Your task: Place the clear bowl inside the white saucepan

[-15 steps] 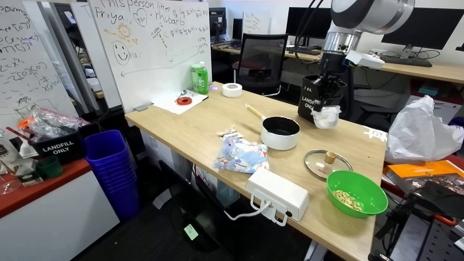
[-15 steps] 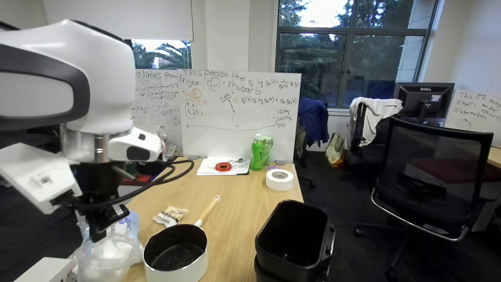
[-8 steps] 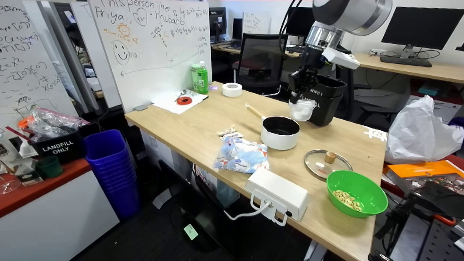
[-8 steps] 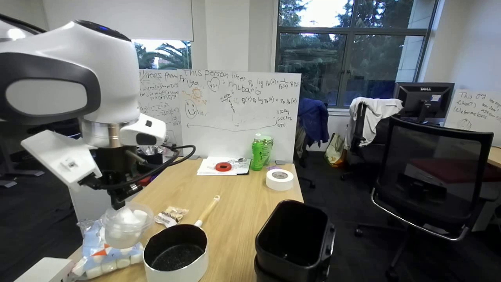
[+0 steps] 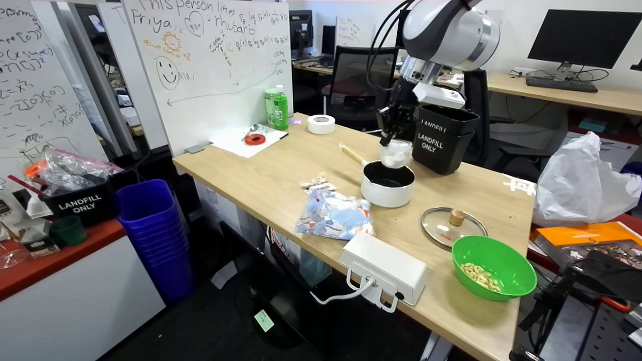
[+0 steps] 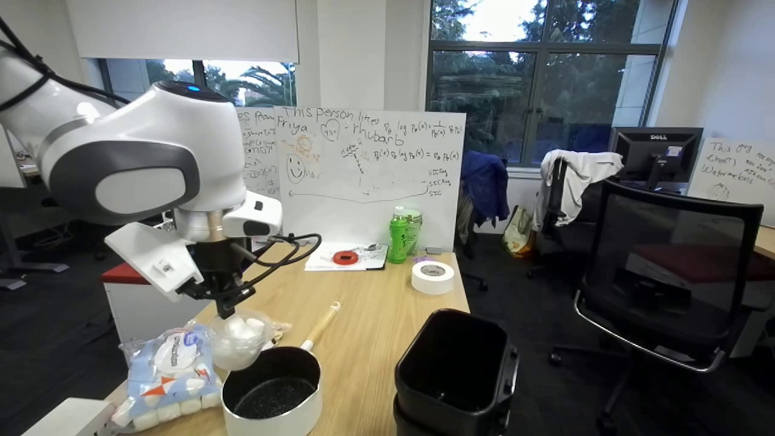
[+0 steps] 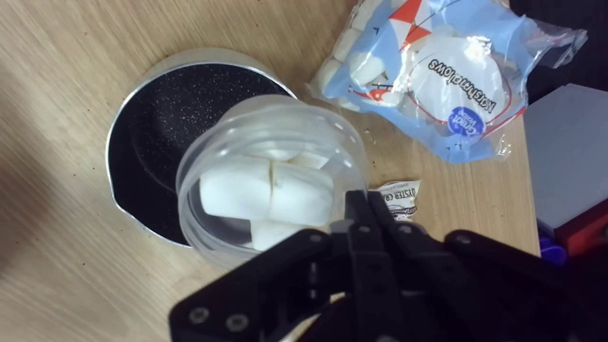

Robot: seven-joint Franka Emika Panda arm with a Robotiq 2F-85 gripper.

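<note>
The clear bowl holds several white marshmallows [image 7: 301, 192]. It shows in both exterior views [image 5: 403, 148] [image 6: 233, 356] and in the wrist view [image 7: 280, 124]. My gripper [image 7: 366, 195] is shut on the bowl's rim, with one finger inside and one outside. The gripper also shows in both exterior views [image 5: 385, 140] [image 6: 226, 312]. The white saucepan [image 5: 386, 194], dark inside, stands on the table with its pale handle [image 5: 353, 154] pointing away. The bowl is held above the saucepan's far edge. In the wrist view it covers part of the saucepan's opening [image 7: 161, 123].
A marshmallow bag [image 5: 335, 215] and a small cracker packet [image 7: 401, 197] lie beside the saucepan. Black bins [image 5: 435, 148] stand close behind it. A glass lid [image 5: 436, 225], a green bowl [image 5: 516, 271] and a white box [image 5: 386, 265] are on the table's near part.
The gripper has carried the bowl leftward in one exterior view and rightward in the other, from beside the bins to over the saucepan's edge. The saucepan has not moved.
</note>
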